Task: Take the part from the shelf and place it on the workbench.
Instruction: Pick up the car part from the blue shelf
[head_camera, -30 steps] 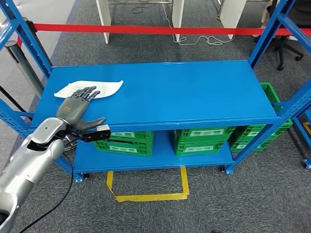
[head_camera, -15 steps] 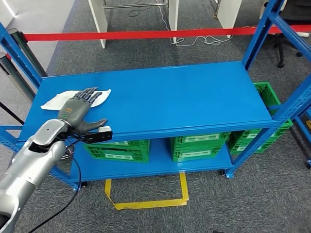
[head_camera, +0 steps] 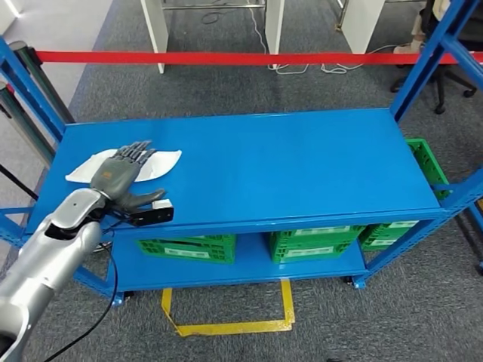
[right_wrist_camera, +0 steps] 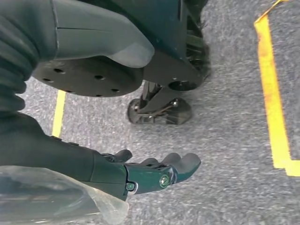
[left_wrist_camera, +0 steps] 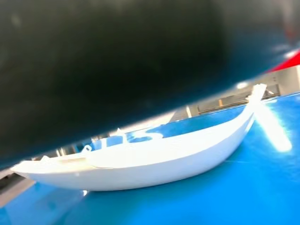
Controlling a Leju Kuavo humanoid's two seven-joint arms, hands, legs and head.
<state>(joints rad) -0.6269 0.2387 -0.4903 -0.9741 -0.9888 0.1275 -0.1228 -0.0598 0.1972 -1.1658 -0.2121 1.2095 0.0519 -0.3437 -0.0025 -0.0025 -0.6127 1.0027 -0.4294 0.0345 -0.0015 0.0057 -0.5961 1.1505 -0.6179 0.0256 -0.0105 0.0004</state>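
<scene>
Shelving in blue steel (head_camera: 256,162) is seen from the head view, and every place below is given relative to it. The part (head_camera: 122,165) — a thin white curved piece — lies flat on the top deck near the left end, about midway from front to back. In the left wrist view the same part (left_wrist_camera: 141,159) is seen edge-on, resting on the blue surface, with a dark blurred mass above it.

The left hand (head_camera: 122,177) is stretched over the near half of the part, fingers extended and spread, thumb out to the side along the deck's front lip. Nothing is grasped; whether the fingers actually touch the part cannot be told. A small black camera unit (head_camera: 152,216) is carried at the wrist and hangs just in front of the front lip.

The right hand (right_wrist_camera: 148,171) is seen in the right wrist view, hanging over grey carpet with yellow floor tape (right_wrist_camera: 272,93) nearby; its fingers are loosely extended and hold nothing.

On the lower deck green crates (head_camera: 250,243) are lined up, and another green crate (head_camera: 424,158) stands just beyond the right end. A yellow tape outline (head_camera: 228,309) is marked on the carpet in front of the shelving. Behind it a red barrier band (head_camera: 228,57) is stretched — white table legs (head_camera: 151,34) and loose cables (head_camera: 307,68) lie beyond that.
</scene>
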